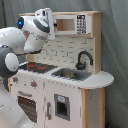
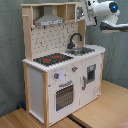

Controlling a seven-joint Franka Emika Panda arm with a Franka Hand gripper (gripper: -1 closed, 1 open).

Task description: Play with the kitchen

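The toy play kitchen (image 2: 60,65) stands upright on a wooden floor (image 2: 105,107) in the second exterior view, its steel sink (image 1: 71,74) set in the countertop beside the black-red hob (image 1: 36,66), with the black tap (image 1: 82,59) arching over the basin, whose contents cannot be made out. The gripper (image 2: 88,12) hangs near the top shelf (image 1: 75,23), apart from the counter; whether its fingers are spread or pressed together cannot be told.
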